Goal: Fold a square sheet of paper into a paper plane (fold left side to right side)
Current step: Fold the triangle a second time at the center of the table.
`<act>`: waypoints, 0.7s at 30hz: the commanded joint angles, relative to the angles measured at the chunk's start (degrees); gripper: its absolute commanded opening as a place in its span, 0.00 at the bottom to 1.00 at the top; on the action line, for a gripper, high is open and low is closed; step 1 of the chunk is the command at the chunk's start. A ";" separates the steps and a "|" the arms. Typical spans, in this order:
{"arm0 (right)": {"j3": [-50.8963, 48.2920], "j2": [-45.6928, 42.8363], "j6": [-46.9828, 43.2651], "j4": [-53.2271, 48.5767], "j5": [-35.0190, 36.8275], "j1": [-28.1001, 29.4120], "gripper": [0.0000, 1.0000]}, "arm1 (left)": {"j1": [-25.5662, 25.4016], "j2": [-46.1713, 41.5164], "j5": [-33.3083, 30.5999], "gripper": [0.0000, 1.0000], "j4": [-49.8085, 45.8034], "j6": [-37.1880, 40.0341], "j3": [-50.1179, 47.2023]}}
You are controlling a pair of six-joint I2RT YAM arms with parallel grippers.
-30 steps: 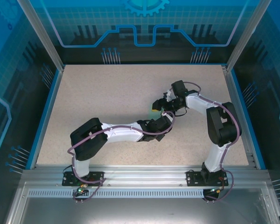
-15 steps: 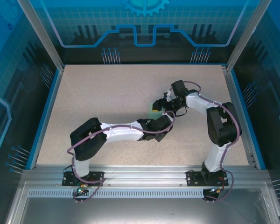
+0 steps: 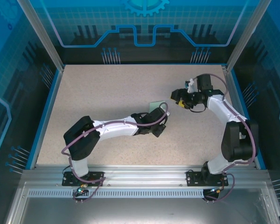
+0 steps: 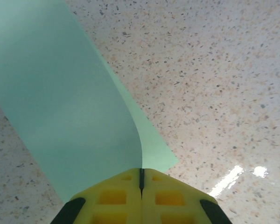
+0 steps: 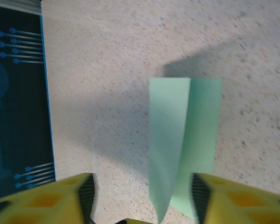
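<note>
Top external: we see the square sheet of paper (image 3: 155,107) lying on the counter (image 3: 107,93), a bit right of centre. The left arm reaches in from the near left and its left tool (image 3: 158,119) sits over the sheet's near edge. The right tool (image 3: 180,99) is just right of the sheet, near it but apart, and points toward it. Left wrist: the yellow fingertips are pressed together with the sheet's edge pinched in the seam, so we read this tool as clamped on the paper. The pinched flap curves up off the counter. A lower layer lies flat on the counter and shows as a strip to the right of the curl. Right wrist: the two yellow fingers stand well apart at the bottom corners and grip nothing, so this tool is open. Ahead of it the sheet is partway folded, with the left part raised and bent over and the right part flat on the counter. We see its shadow on the speckled surface behind. We can't tell whether any crease is pressed.
</note>
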 commanded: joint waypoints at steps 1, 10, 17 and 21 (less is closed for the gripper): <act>-6.52 -0.02 -2.37 0.75 -3.30 -0.06 0.40 | 2.48 -2.86 8.49 0.05 0.98 -1.82 -1.20; -18.83 2.71 1.80 13.48 -3.89 7.75 0.12 | 9.00 -3.81 20.45 0.06 1.19 -2.02 -2.85; -18.81 7.27 3.14 15.86 -0.59 13.16 0.10 | 11.88 -3.46 25.71 0.07 0.72 0.01 -3.45; -17.83 9.36 1.53 13.30 2.07 13.69 0.10 | 12.85 -2.61 26.42 0.07 -1.05 2.01 -2.82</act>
